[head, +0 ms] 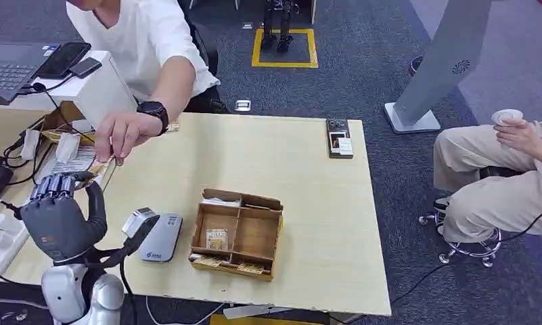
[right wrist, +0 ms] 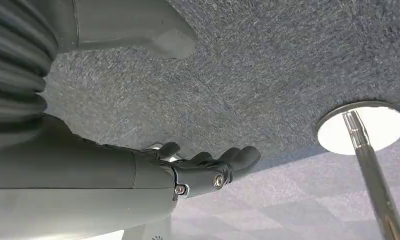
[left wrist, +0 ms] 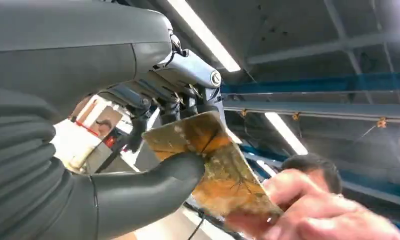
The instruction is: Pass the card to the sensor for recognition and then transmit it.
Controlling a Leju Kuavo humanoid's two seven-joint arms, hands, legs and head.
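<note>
My left hand [head: 59, 218] is raised over the table's left edge. It pinches a yellow-brown card [left wrist: 213, 161] between thumb and fingers. In the head view a small part of the card [head: 96, 169] shows just above the fingertips. A person's hand [head: 124, 134] reaches down to it, and that person's fingers [left wrist: 307, 212] grip the card's far end. The grey card sensor [head: 161, 237] lies flat on the table [head: 308, 196], to the right of my left hand. My right hand [right wrist: 207, 171] hangs over blue carpet, its fingers loosely extended and holding nothing.
A wooden compartment box [head: 237, 233] with several cards stands right of the sensor. A black device [head: 340, 137] lies at the table's far edge. Cables and a laptop [head: 9, 68] crowd the left. A seated person [head: 498, 169] is at the right. A chrome stand foot [right wrist: 361, 127] is near my right hand.
</note>
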